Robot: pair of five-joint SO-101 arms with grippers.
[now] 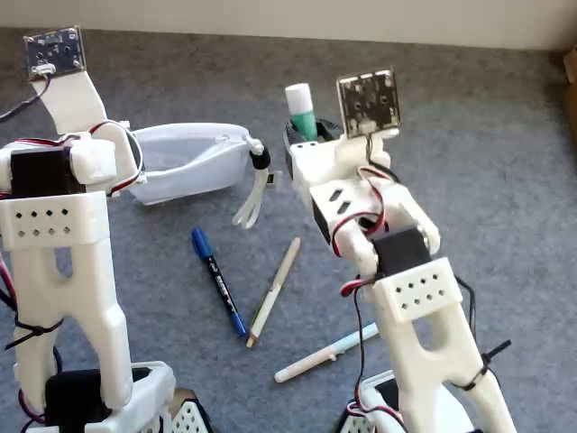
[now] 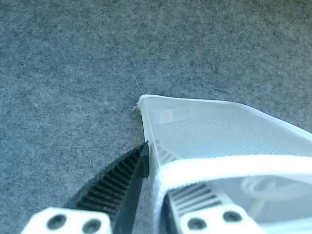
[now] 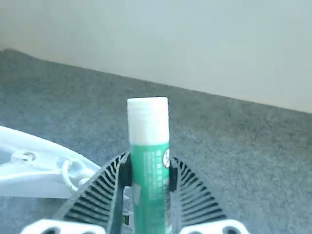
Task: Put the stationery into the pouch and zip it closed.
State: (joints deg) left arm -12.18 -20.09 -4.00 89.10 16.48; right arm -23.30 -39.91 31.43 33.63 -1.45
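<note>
Here's the pouch [image 1: 194, 162] [image 2: 219, 131] [image 3: 29, 161], white and see-through, lying open toward the far left of the grey table [image 1: 469, 135]. The left pincer [image 1: 133, 179] [image 2: 153, 165] is clamped on the pouch's end wall, one jaw outside and one inside. At the other end, by the white pull strap [image 1: 252, 194], the right pincer [image 1: 302, 137] [image 3: 147, 168] grips a green glue stick [image 1: 302, 113] [image 3: 147, 136], upright, white cap on top, just beside the pouch's mouth. Nearer the front edge lie a blue marker [image 1: 218, 281], a beige pen [image 1: 274, 290] and a white pen [image 1: 326, 354], all apart from the pouch.
</note>
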